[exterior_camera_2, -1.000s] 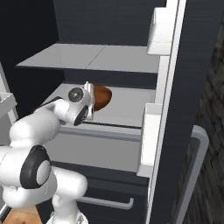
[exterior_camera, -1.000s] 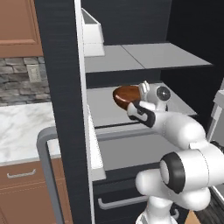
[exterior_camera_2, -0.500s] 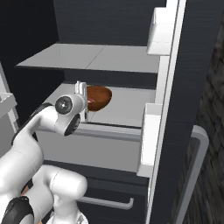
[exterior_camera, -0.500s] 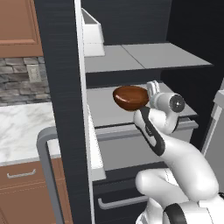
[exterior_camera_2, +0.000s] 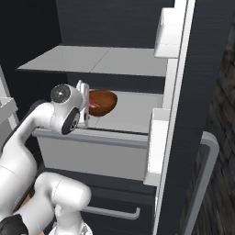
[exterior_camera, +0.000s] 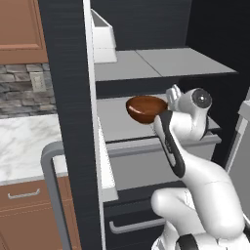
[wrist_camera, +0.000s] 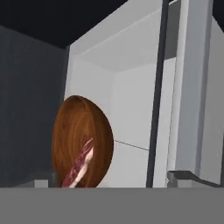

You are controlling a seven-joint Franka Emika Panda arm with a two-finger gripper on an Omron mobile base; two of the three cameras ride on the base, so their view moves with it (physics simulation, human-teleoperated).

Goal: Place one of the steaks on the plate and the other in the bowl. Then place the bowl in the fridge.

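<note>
Now bowl (exterior_camera: 146, 108) sits on fridge (exterior_camera: 146, 63) shelf, steak (wrist_camera: 79, 164) inside. Gripper (exterior_camera: 172, 95) released, jaws wide, at bowl's 3 o'clock.

Gripper (exterior_camera: 168, 95) back (off bowl (exterior_camera: 145, 108))

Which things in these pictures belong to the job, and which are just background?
Job:
- bowl on the fridge's middle shelf
- steak inside the bowl
- fridge, door open
- gripper beside the bowl, fingers open

Background:
- marble counter
- wooden cabinets
- stone backsplash
</note>
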